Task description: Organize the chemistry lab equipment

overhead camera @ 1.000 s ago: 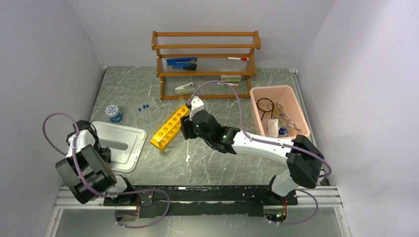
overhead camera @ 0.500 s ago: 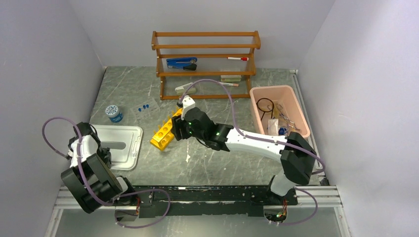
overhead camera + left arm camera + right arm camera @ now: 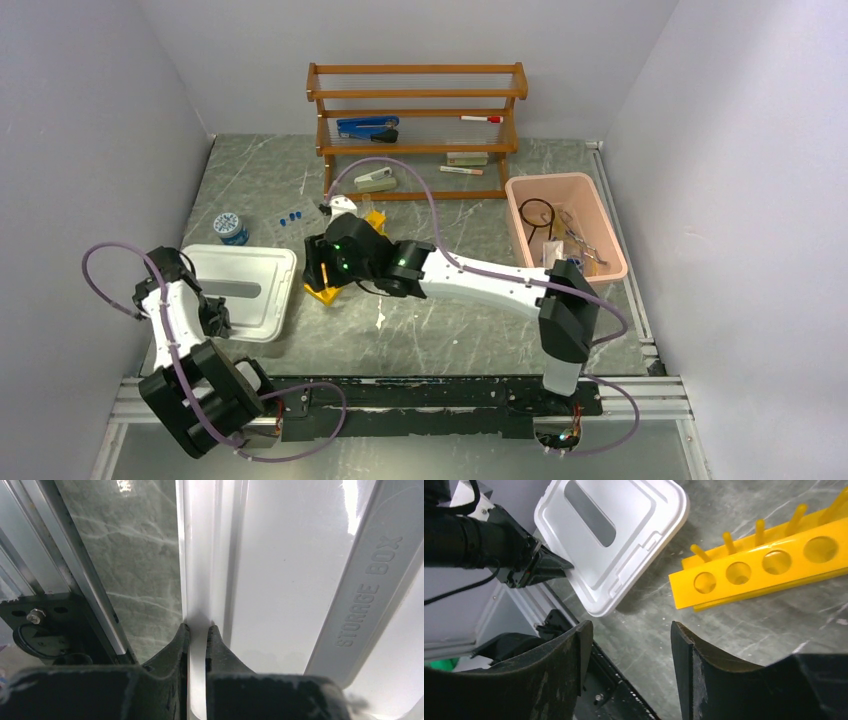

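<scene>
A white storage-box lid lies flat at the left of the table. My left gripper is shut on the lid's near rim, with the thin white edge pinched between its fingertips. The right wrist view shows the same grip at the edge of the lid. The yellow holed test-tube rack stands upright to the right of the lid. My right gripper hangs open over bare table just beside the rack's near end, holding nothing.
A pink bin at the right holds a black ring and small items. The wooden shelf rack stands at the back with a blue stapler and markers. A blue-lidded jar and a clear bag of blue-capped tubes lie behind the lid.
My left gripper has shut on the lid's rim. The right arm has swung left along the yellow rack to its near end, and its jaws have widened a little.
</scene>
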Robot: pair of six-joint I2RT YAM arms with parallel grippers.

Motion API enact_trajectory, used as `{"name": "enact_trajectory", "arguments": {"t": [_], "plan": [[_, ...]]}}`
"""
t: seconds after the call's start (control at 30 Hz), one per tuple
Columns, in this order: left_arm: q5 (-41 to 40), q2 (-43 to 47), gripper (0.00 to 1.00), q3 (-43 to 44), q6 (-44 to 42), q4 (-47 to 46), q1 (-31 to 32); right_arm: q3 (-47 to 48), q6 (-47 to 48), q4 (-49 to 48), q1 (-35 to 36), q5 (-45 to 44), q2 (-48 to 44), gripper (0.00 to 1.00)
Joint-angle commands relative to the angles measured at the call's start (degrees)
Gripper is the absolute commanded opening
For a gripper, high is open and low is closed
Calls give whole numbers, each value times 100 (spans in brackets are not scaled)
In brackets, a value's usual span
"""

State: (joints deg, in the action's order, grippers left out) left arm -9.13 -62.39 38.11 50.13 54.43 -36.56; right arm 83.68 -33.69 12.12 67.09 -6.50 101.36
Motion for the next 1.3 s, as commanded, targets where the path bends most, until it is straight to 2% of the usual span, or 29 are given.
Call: {"name": "enact_trajectory", "arguments": {"t": [0.0, 0.2, 0.4, 0.5, 0.73, 1.0, 1.13, 1.27], "plan": [[433, 242, 5, 250, -108, 449, -44, 607, -792, 733, 0, 270, 417, 63], [571, 467, 5, 460, 26, 710, -42, 1328, -1082, 1087, 7, 131, 975, 65], [1121, 527, 5, 648, 128, 675, -42, 1869, -1272, 1174, 7, 96, 1430, 66], [1447, 579, 5, 649, 164, 649, -37, 1927, -1455, 1188, -16, 101, 1523, 67], [2079, 707, 5, 496, 136, 677, -44, 1663, -1864, 711, -201, 853, 1596, 69], [2421, 912, 5, 303, 78, 753, 80, 1687, -2076, 540, -468, 1160, 1826, 69], [2499, 1001, 5, 187, 67, 785, 116, 1544, -1934, -136, -549, 1595, 1856, 67], [2590, 1001, 5, 181, 63, 860, 154, 952, -1810, -1567, -537, 2135, 1557, 63]]}}
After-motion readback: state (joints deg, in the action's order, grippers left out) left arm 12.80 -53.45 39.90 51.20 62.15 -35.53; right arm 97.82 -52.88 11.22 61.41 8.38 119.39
